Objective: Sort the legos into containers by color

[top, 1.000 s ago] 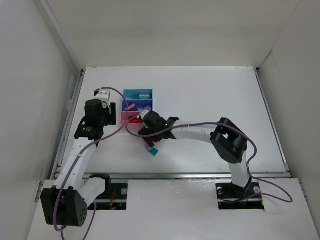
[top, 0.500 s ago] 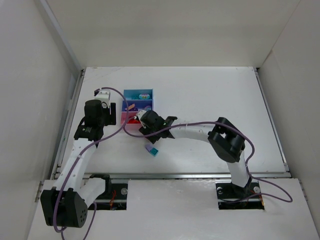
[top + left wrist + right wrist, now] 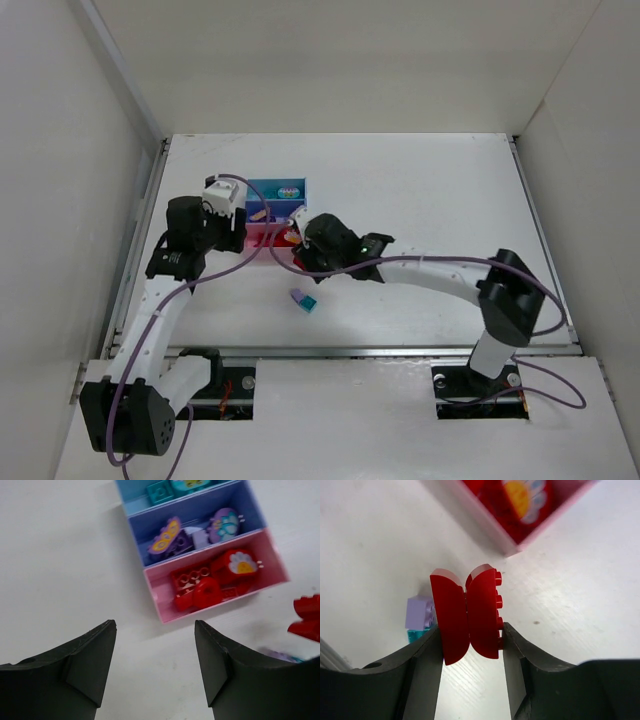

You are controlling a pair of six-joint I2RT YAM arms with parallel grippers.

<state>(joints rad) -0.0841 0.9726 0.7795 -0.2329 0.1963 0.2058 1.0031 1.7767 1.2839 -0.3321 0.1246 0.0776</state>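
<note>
My right gripper is clamped on two red bricks just off the pink tray corner, ready to join its reds. Left gripper wide, empty, hovering clear. Lilac-teal brick lies toward the desk front edge.

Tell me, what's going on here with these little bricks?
The job is sorting toy bricks by colour into three joined trays. The right gripper is clamped on a red arched piece near the pink tray, which holds red bricks. The left gripper hangs open and empty. A lilac-and-teal pair lies on the table.
</note>
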